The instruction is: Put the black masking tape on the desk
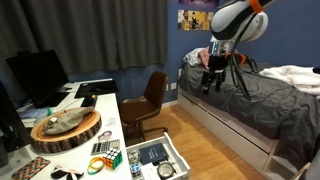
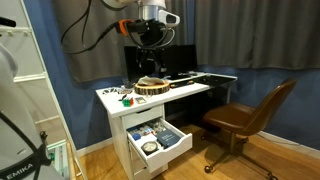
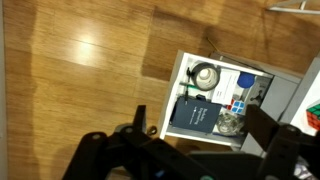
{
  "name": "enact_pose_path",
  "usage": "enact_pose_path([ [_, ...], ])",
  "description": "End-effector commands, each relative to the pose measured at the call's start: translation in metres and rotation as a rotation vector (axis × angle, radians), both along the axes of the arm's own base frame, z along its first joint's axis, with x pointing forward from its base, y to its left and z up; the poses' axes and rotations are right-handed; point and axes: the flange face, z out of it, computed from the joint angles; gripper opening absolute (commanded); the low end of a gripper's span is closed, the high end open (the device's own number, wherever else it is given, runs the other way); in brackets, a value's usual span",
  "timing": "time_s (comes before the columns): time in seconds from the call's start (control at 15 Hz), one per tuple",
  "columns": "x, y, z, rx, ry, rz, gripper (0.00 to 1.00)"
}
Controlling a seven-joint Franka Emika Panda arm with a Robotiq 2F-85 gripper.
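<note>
Grey bed (image 1: 262, 95) along the wall. White bench (image 2: 195, 88) with a brown office chair (image 2: 245, 118) near it. 1 bench drawer (image 2: 166, 152) is pulled open. The hand (image 3: 200, 128) hangs high over the drawer, 2 fingers spread apart and gripping nothing. The black tape roll (image 3: 205, 74) lies inside the drawer, just beside a dark book (image 3: 190, 115). The roll is blurry.

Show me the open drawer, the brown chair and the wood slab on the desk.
open drawer (image 2: 170, 152), in an exterior view, on its white front panel.
brown chair (image 2: 236, 119), in an exterior view, on the seat.
wood slab (image 2: 151, 90), in an exterior view, on its side.
</note>
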Motion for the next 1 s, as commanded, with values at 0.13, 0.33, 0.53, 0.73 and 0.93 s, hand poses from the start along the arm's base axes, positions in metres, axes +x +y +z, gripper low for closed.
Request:
enact_pose_path([
  [0.13, -0.001, 0.086, -0.055, 0.012, 0.074, 0.144, 1.00],
  [0.33, -0.003, 0.118, -0.087, -0.013, 0.073, 0.155, 1.00],
  [0.53, -0.005, 0.122, -0.090, -0.019, 0.086, 0.187, 1.00],
  [0.73, -0.005, 0.130, -0.108, -0.017, 0.113, 0.201, 1.00],
  [0.93, -0.004, 0.130, -0.108, -0.016, 0.113, 0.202, 1.00],
])
